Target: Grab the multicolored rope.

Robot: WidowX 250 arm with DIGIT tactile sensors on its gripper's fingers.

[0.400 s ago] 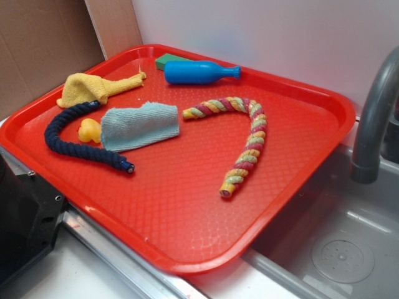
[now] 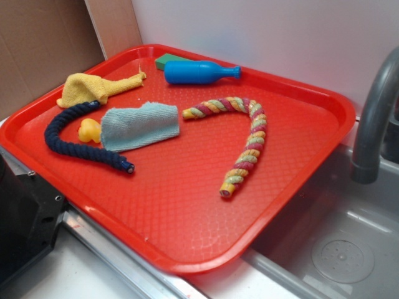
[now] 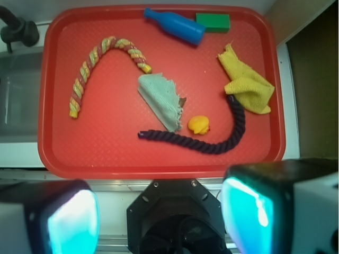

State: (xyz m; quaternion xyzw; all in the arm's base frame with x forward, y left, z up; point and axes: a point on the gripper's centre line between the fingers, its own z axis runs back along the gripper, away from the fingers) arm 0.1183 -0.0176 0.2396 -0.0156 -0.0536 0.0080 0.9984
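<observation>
Only the wrist view shows the pincer [image 3: 159, 217], spread wide, above the tray.

Toy kitchen (sink [image 2: 349, 249], faucet [image 2: 374, 118])

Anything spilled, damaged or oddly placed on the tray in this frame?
Nothing spilled or broken. The red tray overhangs the sink. The navy rope has one end resting on the yellow cloth. The multicolored rope lies free.
</observation>
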